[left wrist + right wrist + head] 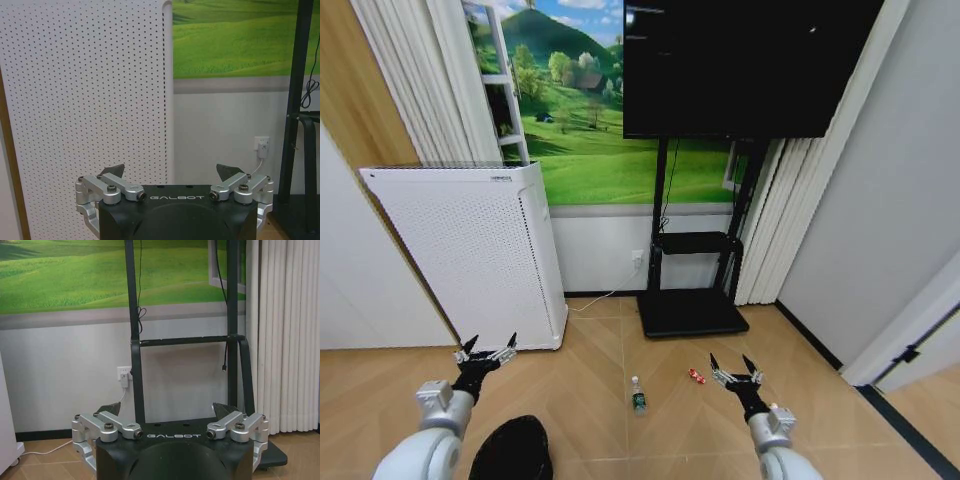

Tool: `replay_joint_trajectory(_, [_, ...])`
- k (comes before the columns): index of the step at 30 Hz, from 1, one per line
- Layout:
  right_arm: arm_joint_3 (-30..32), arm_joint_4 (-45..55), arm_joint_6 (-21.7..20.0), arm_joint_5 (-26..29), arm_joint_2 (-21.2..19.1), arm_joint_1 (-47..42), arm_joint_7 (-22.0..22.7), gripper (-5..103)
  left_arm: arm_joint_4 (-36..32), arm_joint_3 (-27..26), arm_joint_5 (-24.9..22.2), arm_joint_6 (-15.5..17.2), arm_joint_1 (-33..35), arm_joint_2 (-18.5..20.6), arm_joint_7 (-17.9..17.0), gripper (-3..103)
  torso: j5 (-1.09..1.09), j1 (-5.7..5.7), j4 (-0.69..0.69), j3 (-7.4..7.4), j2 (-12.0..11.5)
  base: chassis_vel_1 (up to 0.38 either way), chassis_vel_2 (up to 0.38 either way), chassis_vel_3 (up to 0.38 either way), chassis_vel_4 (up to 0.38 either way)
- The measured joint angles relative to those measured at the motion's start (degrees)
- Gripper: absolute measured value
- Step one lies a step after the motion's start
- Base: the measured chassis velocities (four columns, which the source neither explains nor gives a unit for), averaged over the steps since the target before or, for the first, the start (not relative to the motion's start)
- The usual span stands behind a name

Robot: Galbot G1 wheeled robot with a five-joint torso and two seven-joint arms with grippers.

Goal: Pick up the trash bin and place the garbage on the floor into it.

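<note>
Both arms are raised in front of the robot, each gripper pointing forward toward the far wall with nothing between its fingers. The left gripper (pixel 488 349) hangs above the floor (pixel 590 390) just in front of the white perforated air purifier (pixel 470 250); its jaws are spread wide, and the left wrist view shows the two dark fingertips (pixel 116 170) well apart, the left one against the purifier's dotted panel and the right one against the plain wall. The right gripper (pixel 735 368) is likewise spread wide and holds nothing, hovering over the herringbone floor to the right of the litter; in the right wrist view its fingertips (pixel 223 409) stand apart in front of the black TV stand (pixel 135 365) and a wall socket (pixel 124 375). The trash bin (pixel 512 450), black and glossy, sits on the floor at the lower edge of the head view, just right of the left forearm and below the left gripper. A clear plastic bottle (pixel 638 396) with a green label lies on the floor between the two grippers, and a small red wrapper (pixel 696 376) lies a little farther right, just left of the right gripper. A white-and-red piece (pixel 778 408) may be showing beside the right wrist, though I cannot tell for sure. The television (pixel 750 65) hangs above the stand
</note>
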Motion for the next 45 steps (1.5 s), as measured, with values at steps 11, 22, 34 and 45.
replay_joint_trajectory(11, [-0.02,-0.12,-0.2,0.11,-0.02,0.31,0.39,100,1.02,0.32,-0.08,0.01,-0.65,-0.1,0.29,100,0.0,-1.08,0.0,-1.66,-2.73,0.0,0.0,0.0,0.0])
replay_joint_trajectory(22, [-0.02,0.27,-0.95,0.49,0.23,0.28,1.32,100,1.72,-0.15,-0.49,0.01,-0.83,-0.83,-0.69,100,0.0,-1.76,0.0,-2.79,-4.55,0.0,0.0,0.0,0.0])
replay_joint_trajectory(34, [0.83,1.16,-1.9,0.85,0.95,-0.7,3.22,100,2.51,-0.61,-1.15,0.06,-0.8,-1.86,-1.33,100,0.0,-3.02,0.0,-4.99,-8.01,0.0,0.0,0.0,0.0])
replay_joint_trajectory(45, [1.78,3.27,-2.65,2.07,1.56,-1.49,6.0,100,2.27,-0.29,-1.19,0.26,-0.5,-2.4,-1.74,100,0.0,-4.04,0.0,-6.74,-10.78,0.0,0.0,0.0,0.0])
